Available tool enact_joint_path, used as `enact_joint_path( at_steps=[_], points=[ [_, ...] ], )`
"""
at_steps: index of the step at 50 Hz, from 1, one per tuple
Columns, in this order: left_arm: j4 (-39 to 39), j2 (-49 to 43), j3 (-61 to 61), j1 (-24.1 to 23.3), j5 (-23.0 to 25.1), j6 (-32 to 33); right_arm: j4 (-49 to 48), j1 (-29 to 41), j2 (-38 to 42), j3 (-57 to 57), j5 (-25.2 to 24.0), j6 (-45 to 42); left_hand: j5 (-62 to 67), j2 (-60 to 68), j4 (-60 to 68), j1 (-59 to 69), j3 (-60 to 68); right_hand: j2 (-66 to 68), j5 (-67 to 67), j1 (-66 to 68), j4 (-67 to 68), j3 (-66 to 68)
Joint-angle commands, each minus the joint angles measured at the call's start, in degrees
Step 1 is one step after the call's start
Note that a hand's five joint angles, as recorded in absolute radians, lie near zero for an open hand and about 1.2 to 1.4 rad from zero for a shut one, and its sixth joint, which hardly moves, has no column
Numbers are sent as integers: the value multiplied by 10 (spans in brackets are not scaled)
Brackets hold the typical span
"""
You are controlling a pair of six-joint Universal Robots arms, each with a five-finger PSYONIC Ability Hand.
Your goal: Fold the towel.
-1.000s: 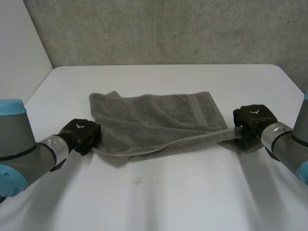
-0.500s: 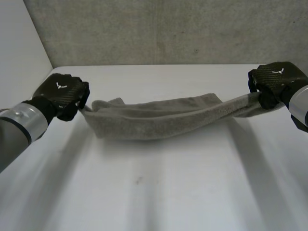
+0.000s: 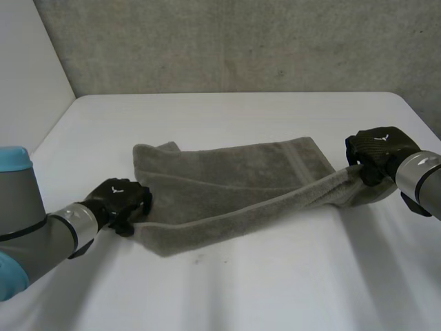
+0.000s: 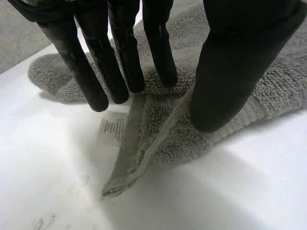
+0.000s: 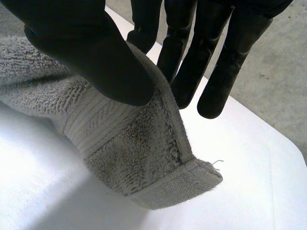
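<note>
The soft grey terry-cloth towel is lying across the middle of the frame on the flat white table. At lower left, the black left hand is pinching its near corner between thumb and fingers, beside a small white label. At right, the black right hand is pinching the opposite corner the same way.
</note>
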Motion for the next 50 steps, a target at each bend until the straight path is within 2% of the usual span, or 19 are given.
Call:
enact_joint_path(
  at_steps=[1,17,20,22,28,36,38,39,41,43,46,50],
  points=[
    [-1,36,-27,5,2,0,-5,0,5,5,0,0,31,32,32,29,31,126,132,156,114,117],
    [10,-15,-25,3,-1,1,-20,0,20,5,3,-1,53,54,54,51,53,126,132,156,114,117],
    [10,-24,-21,3,-2,6,-21,0,20,4,3,-1,126,126,126,124,125,126,132,156,114,117],
    [12,-23,-17,3,-3,22,-23,0,19,3,4,-1,398,399,398,396,398,126,132,156,114,117],
    [9,-1,1,4,-16,32,-22,1,13,2,5,-1,399,400,400,398,399,126,132,156,114,117],
    [3,122,12,-7,-52,24,-4,0,-29,-16,4,-2,399,400,400,398,399,126,132,156,114,117],
    [2,201,21,-8,-57,27,24,-2,-84,-37,3,-16,399,400,400,398,399,126,132,156,114,117],
    [2,201,21,-8,-57,27,24,-2,-84,-37,3,-16,399,400,400,398,399,126,132,156,114,117],
    [-8,286,42,-4,-59,31,67,-3,-140,-79,0,-45,399,400,400,398,399,126,132,156,114,117],
    [-17,322,61,-1,-62,33,90,-1,-167,-109,1,-64,399,400,400,398,399,126,132,156,114,117],
    [-50,366,116,2,-64,33,139,0,-211,-175,6,-104,399,400,400,398,399,126,132,156,114,117],
    [-96,370,170,10,-68,35,197,-3,-218,-228,7,-145,399,400,400,398,399,126,132,156,114,117]
  ],
)
